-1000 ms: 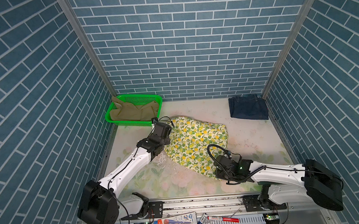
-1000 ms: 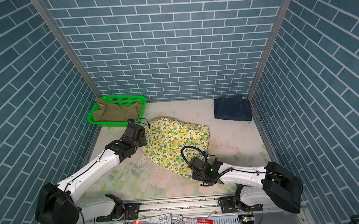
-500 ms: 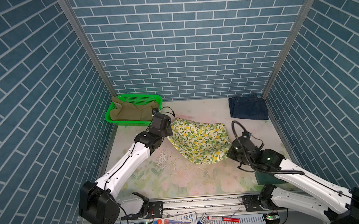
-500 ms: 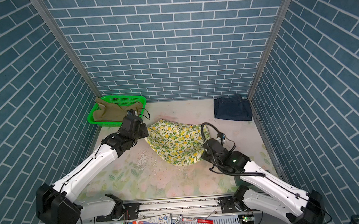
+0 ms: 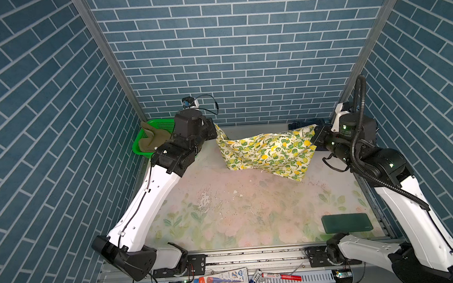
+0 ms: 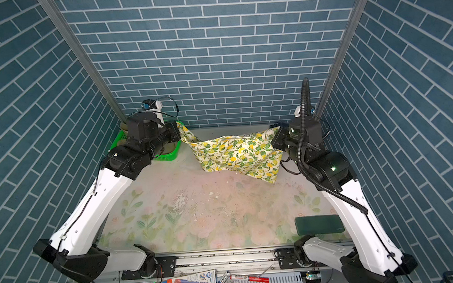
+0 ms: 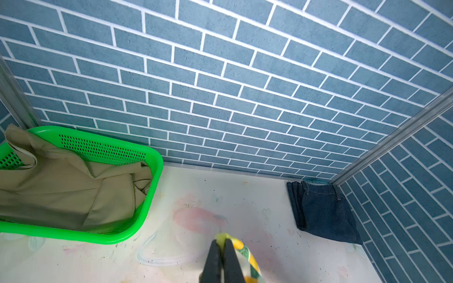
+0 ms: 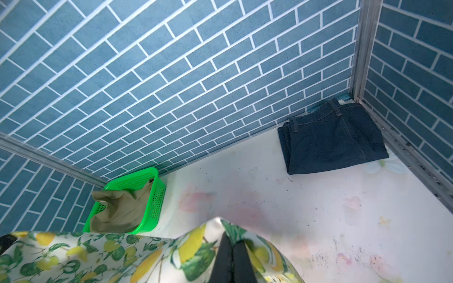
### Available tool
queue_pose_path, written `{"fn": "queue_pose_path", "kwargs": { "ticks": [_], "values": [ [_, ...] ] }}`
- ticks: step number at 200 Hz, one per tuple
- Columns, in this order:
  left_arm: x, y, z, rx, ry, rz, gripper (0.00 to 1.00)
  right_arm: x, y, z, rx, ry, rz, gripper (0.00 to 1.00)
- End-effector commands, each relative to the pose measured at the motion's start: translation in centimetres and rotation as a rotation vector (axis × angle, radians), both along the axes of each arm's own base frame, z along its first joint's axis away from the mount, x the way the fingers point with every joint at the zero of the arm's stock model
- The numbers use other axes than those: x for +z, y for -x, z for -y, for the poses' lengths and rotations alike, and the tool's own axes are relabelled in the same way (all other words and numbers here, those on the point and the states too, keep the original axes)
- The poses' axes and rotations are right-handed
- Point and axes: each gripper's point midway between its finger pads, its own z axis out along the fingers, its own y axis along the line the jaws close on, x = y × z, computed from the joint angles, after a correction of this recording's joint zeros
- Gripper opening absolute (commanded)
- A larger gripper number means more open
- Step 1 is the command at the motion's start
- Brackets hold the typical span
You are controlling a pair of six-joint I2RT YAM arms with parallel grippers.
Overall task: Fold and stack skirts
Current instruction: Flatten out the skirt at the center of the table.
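Left claw [image 7: 221,242], right claw [image 8: 231,240] both clamped on one lemon skirt [image 5: 266,153], one khaki skirt [image 7: 61,196] in basket [image 7: 157,156], one denim skirt [image 8: 331,139]

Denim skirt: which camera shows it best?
Right wrist: the denim skirt lies folded, whole, unobstructed. Left wrist shows it more obliquely. In both top views only a sliver shows behind the lemon skirt.

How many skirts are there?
3. Lemon skirt hangs from the left gripper and right gripper; khaki skirt lies in the green basket; denim skirt sits folded in the far corner.
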Motion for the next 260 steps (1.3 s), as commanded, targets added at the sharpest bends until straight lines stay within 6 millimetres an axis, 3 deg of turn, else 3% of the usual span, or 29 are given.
{"fn": "queue_pose_path", "kwargs": {
  "ticks": [1, 33, 112, 140, 172, 213, 233, 260],
  "values": [
    [-0.7, 0.0, -0.3, 0.001, -0.049, -0.027, 0.0, 0.2, 0.0, 0.4, 0.029, 0.044, -0.011, 0.0],
    [-1.6, 0.5, -0.5, -0.001, -0.048, -0.046, 0.0, -0.5, 0.4, 0.4, 0.041, 0.039, -0.019, 0.0],
    [-5.7, 5.1, -2.8, 0.013, -0.039, -0.081, 0.0, -4.8, 3.7, 1.5, 0.058, 0.02, -0.079, 0.0],
    [-5.9, 4.0, -2.2, 0.007, -0.056, -0.092, 0.0, -4.4, 2.5, 0.6, 0.08, 0.02, -0.079, 0.0],
    [-5.3, 1.4, -1.3, 0.008, -0.083, -0.099, 0.0, -3.3, -0.3, -0.2, 0.098, -0.002, -0.06, 0.0],
    [-3.4, -1.4, -0.5, -0.001, -0.091, -0.088, 0.0, -1.2, -3.7, -1.2, 0.141, -0.033, -0.031, 0.0],
    [-2.1, -1.7, -0.4, -0.003, -0.094, -0.067, 0.0, -0.1, -4.1, -1.1, 0.143, -0.028, -0.012, 0.0],
    [-2.0, -1.0, -0.7, -0.002, -0.087, -0.059, 0.0, 0.2, -3.6, -0.9, 0.147, -0.029, -0.003, 0.0]
  ]
}}
